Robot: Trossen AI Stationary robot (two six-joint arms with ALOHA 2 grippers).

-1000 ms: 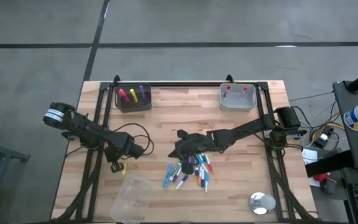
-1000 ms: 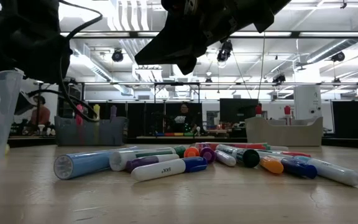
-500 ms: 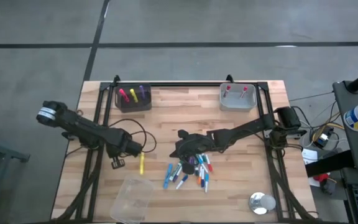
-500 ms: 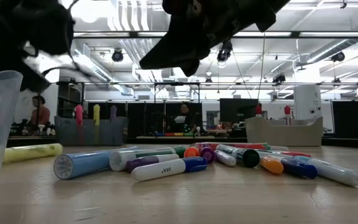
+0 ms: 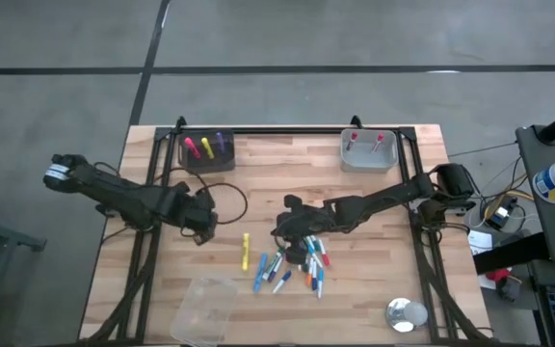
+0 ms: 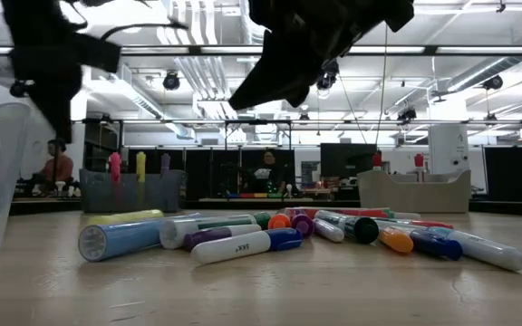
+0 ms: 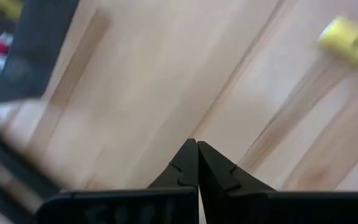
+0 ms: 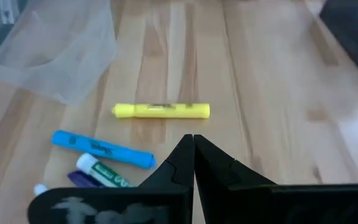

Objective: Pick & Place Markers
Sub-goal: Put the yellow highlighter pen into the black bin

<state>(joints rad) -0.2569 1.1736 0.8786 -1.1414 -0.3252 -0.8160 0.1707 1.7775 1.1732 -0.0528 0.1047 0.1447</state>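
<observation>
Markers (image 5: 295, 263) | heaped beneath right fingers (image 5: 284, 229) | pinched empty

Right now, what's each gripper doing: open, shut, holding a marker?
Left gripper: shut, holding nothing, above bare table near the yellow marker.
Right gripper: shut, holding nothing, over the marker pile.

Two black jointed arms trail looped black cables, each hand (image 7: 197, 163) ending in pointed dark fingers.

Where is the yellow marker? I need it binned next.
In the high view the yellow marker lies alone on the table, just left of the marker pile.
</observation>
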